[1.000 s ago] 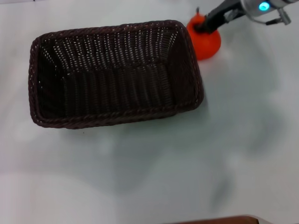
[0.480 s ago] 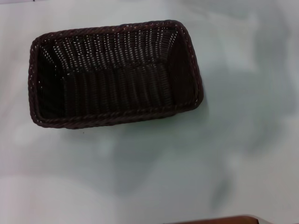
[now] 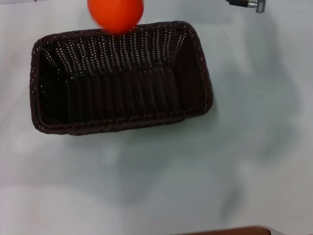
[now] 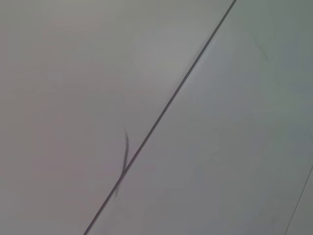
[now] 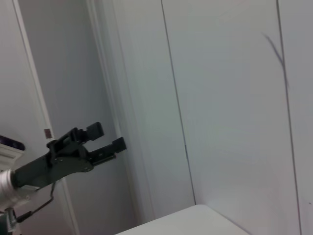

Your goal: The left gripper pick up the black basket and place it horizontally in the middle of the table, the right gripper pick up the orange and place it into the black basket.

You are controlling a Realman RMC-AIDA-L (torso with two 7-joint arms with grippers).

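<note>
The black basket (image 3: 120, 78) lies lengthwise on the white table (image 3: 244, 147), open side up, with nothing inside. The orange (image 3: 116, 13) shows as a blurred round shape at the top edge of the head view, overlapping the basket's far rim. I cannot tell whether it touches the rim. Only a small black and silver cable plug of my right arm (image 3: 247, 4) shows at the top right, well apart from the orange. My left gripper (image 5: 108, 137) shows only in the right wrist view, raised in front of a wall, fingers apart and empty.
A brown edge (image 3: 230, 231) shows at the bottom of the head view. The left wrist view shows only pale wall panels (image 4: 220, 147) with a dark seam.
One second ago my right gripper was at the orange, right of the basket. Half a second ago both were out of view. Now the orange is over the far rim and the right arm's cable plug is at top right.
</note>
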